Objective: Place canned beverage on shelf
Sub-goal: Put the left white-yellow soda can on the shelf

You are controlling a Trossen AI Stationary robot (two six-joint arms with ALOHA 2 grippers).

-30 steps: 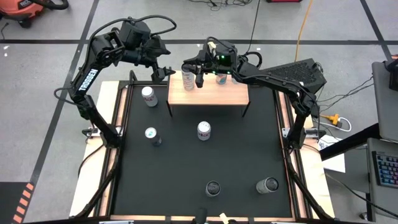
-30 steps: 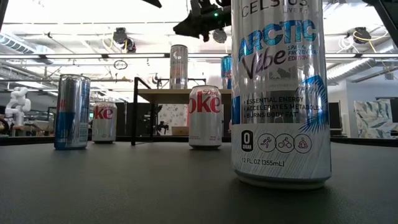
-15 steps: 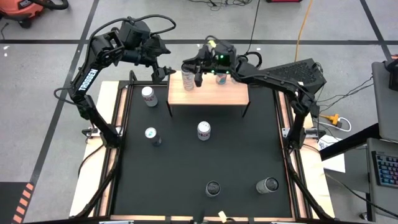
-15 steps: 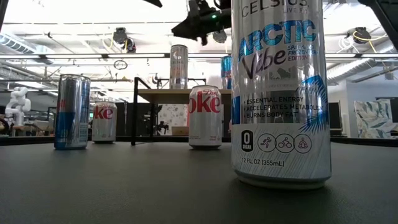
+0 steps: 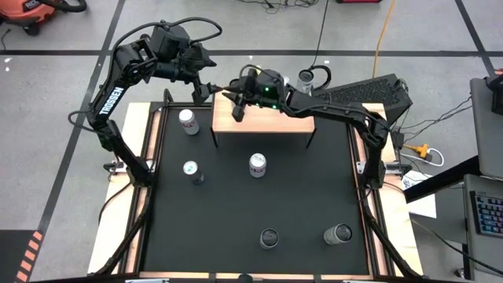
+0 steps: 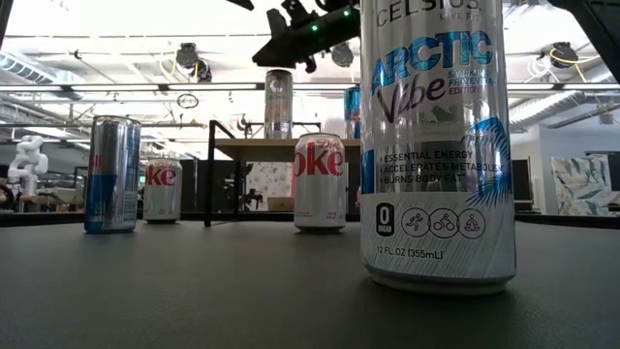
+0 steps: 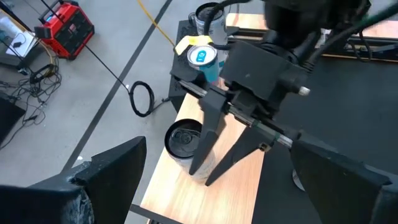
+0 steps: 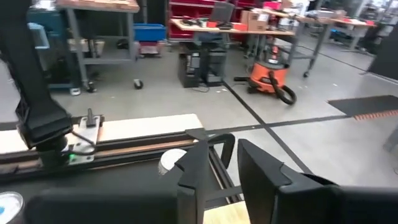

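**Over the shelf's left end, the right hand is hanging beside a standing can**

At the far edge of the black worktop, the low wooden shelf is carrying a tall silver can, which is standing upright near its left end. A blue-topped can is standing farther along the same shelf. The right hand is pointing almost level just beside the silver can, its fingers slightly parted and pinching nothing; whether a finger is touching the can cannot be told. The left hand is hovering near the shelf's back left corner, fingers spread wide and holding nothing. Five more cans are standing apart on the worktop in front of the shelf, among them a Diet Coke can.
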